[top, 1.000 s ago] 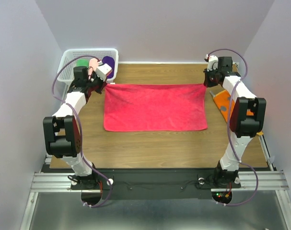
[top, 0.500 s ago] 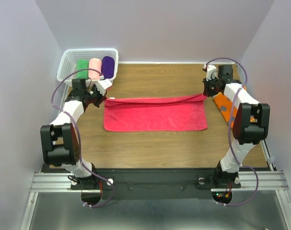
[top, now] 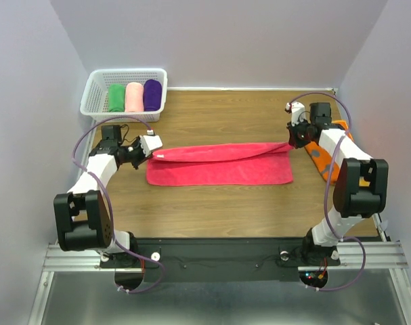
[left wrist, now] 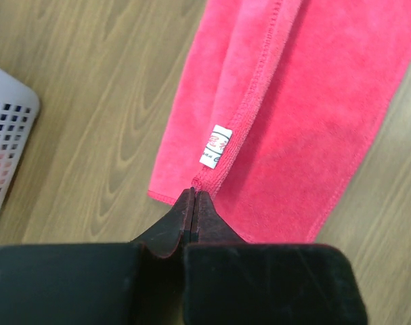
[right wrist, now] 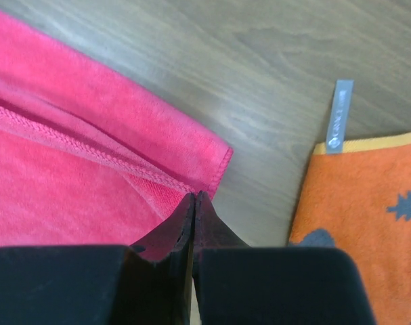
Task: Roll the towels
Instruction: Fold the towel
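The hot-pink towel [top: 219, 169] lies on the wooden table with its far edge lifted and folded toward me. My left gripper [top: 153, 152] is shut on the towel's far left corner [left wrist: 212, 172], beside its white label [left wrist: 217, 145]. My right gripper [top: 291, 143] is shut on the far right corner [right wrist: 185, 186]. The orange printed towel [top: 322, 153] lies flat at the right edge, under my right arm; it also shows in the right wrist view [right wrist: 368, 217]. Green [top: 116, 97], pale pink [top: 133, 95] and purple [top: 152, 94] rolls sit in the basket.
A white plastic basket [top: 93, 84] stands at the back left corner of the table; its corner shows in the left wrist view [left wrist: 5, 128]. Bare wood [top: 219, 210] lies in front of the pink towel. Walls close in on both sides.
Both grippers have carried the pink towel's far edge toward me, folding it over the near half. The left arm has moved off the basket, so the rolls now show fully.
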`<act>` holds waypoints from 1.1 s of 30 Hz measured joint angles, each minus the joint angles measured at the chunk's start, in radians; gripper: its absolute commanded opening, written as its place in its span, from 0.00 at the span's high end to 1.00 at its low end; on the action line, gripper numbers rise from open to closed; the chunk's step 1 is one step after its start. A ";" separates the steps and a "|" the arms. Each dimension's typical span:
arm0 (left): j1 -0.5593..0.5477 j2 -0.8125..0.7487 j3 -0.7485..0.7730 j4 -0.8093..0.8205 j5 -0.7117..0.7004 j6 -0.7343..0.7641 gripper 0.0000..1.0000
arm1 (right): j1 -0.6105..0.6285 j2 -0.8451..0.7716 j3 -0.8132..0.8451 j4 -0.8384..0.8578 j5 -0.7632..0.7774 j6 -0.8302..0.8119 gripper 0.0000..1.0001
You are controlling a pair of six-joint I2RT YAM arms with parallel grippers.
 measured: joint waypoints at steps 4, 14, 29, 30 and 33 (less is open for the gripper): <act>0.001 -0.003 -0.028 -0.039 -0.002 0.058 1.00 | 0.000 -0.032 -0.046 -0.004 0.001 -0.024 0.99; 0.040 -0.024 -0.043 -0.072 0.002 0.094 1.00 | -0.018 -0.098 -0.056 -0.013 -0.001 -0.050 0.99; 0.046 -0.029 -0.042 -0.161 0.007 0.177 1.00 | -0.021 -0.130 -0.170 -0.046 0.001 -0.111 0.99; 0.046 -0.029 -0.042 -0.162 0.007 0.177 1.00 | -0.021 -0.130 -0.170 -0.049 0.001 -0.111 0.99; 0.046 -0.030 -0.042 -0.176 0.007 0.181 1.00 | -0.021 -0.132 -0.165 -0.049 0.000 -0.112 0.99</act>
